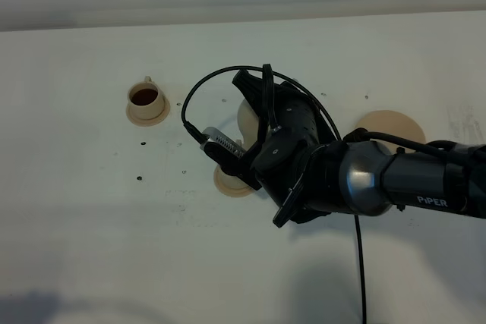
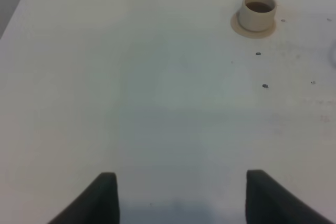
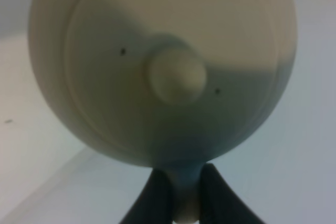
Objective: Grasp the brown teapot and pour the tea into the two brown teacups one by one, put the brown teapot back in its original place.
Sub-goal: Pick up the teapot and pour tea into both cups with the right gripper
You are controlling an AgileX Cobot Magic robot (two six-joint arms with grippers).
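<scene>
While the tabletop (image 1: 91, 233) lies mostly bare, the right hand (image 3: 181, 195) grips the teapot (image 3: 163, 66) by its handle, tilted above the near cup (image 1: 228, 181): the second pour, I judge. The far cup (image 1: 146, 98) holds tea. Next: level it, return it to the saucer (image 1: 395, 128). The left hand (image 2: 181, 195) is open.

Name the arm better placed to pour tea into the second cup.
Right. Its claw is shut on the pale beige round ceramic teapot's handle, above the near saucer. The left claw is open and empty, apart from the filled cup.
</scene>
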